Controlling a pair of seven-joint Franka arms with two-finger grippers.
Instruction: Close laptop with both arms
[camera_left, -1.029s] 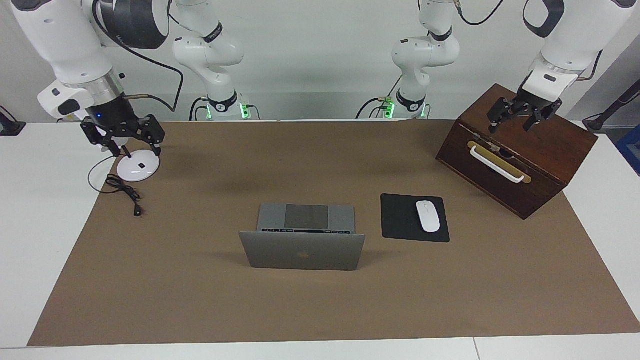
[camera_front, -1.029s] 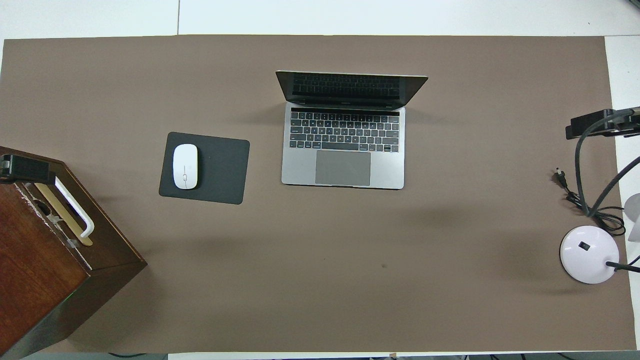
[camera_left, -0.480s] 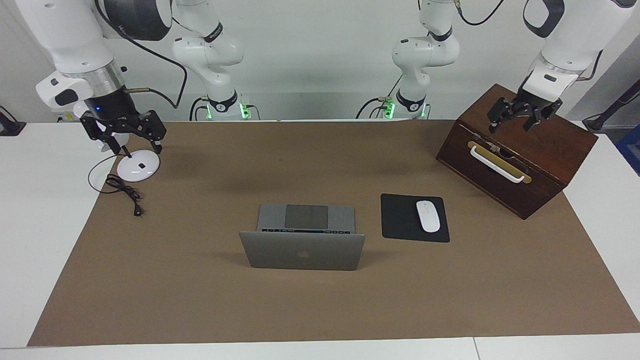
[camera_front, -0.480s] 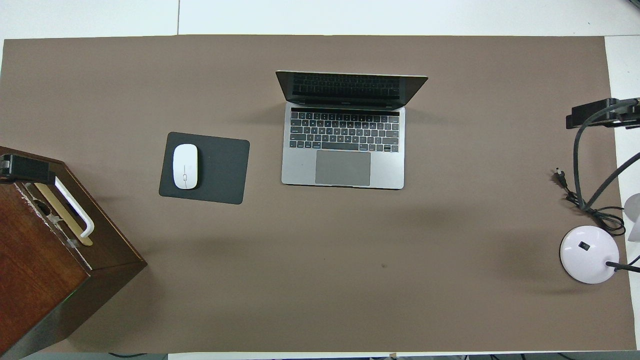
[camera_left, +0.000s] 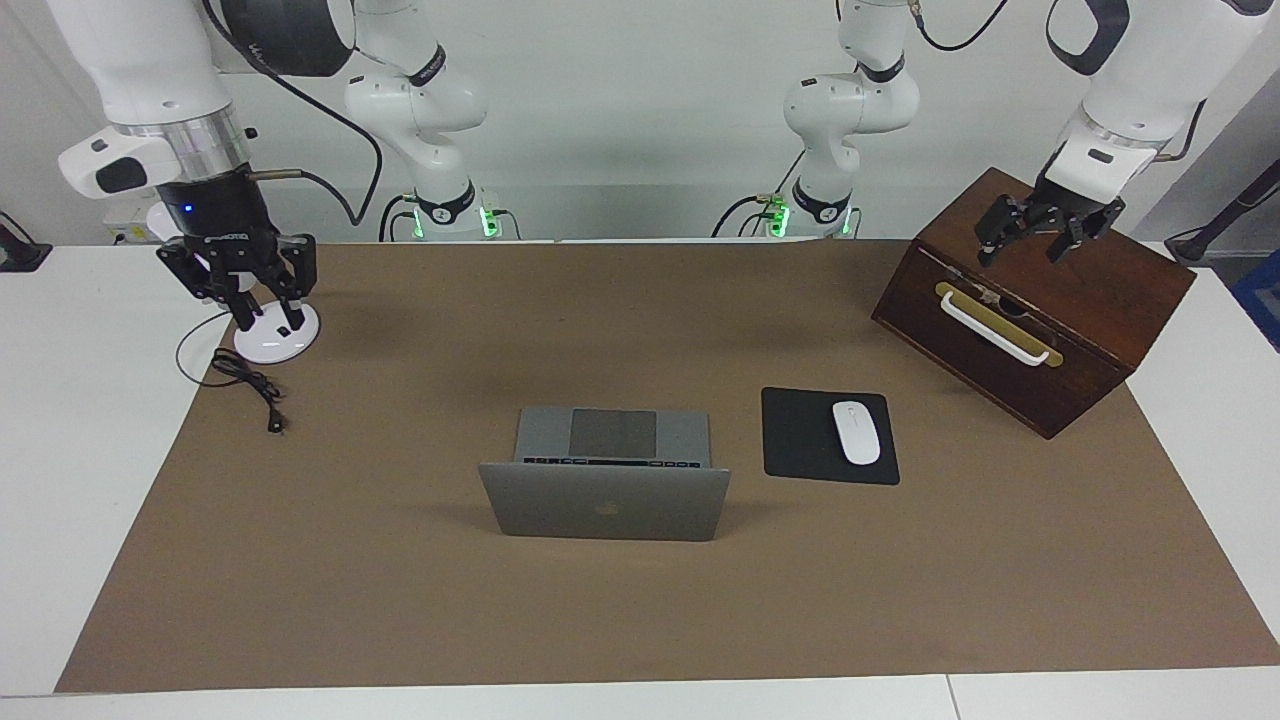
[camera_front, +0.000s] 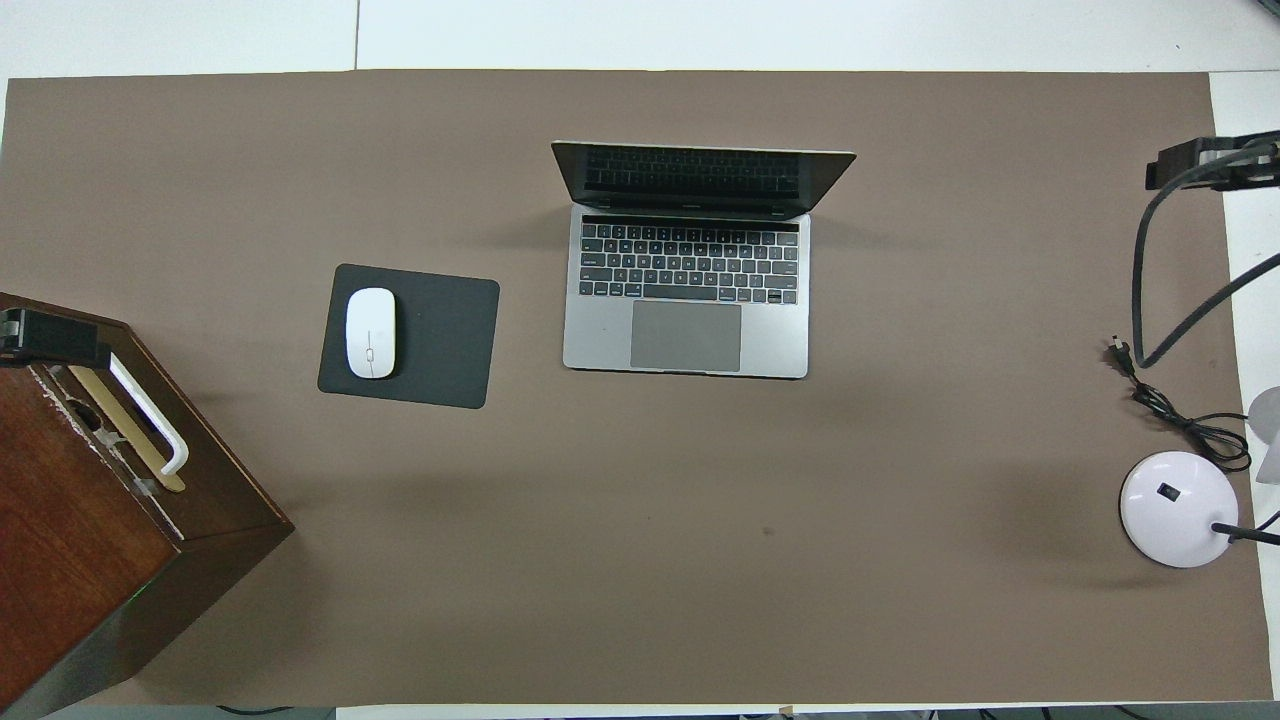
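Note:
The silver-grey laptop (camera_left: 605, 510) stands open in the middle of the brown mat, its lid upright with the logo side away from the robots. The overhead view shows its dark keyboard and trackpad (camera_front: 690, 300). My right gripper (camera_left: 267, 318) is moving and closing, empty, over the white lamp base at the right arm's end of the table; it shows at the overhead view's edge (camera_front: 1200, 165). My left gripper (camera_left: 1020, 255) hangs open and empty over the wooden box at the left arm's end; it also shows in the overhead view (camera_front: 50, 340). Both are well apart from the laptop.
A dark wooden box (camera_left: 1040, 320) with a white handle stands at the left arm's end. A black mouse pad (camera_left: 800, 440) with a white mouse (camera_left: 856, 432) lies beside the laptop. A white lamp base (camera_front: 1178, 508) and a black cable (camera_left: 250, 385) lie at the right arm's end.
My right gripper has turned a little and shifted slightly over the lamp base. The left arm and the laptop have not moved.

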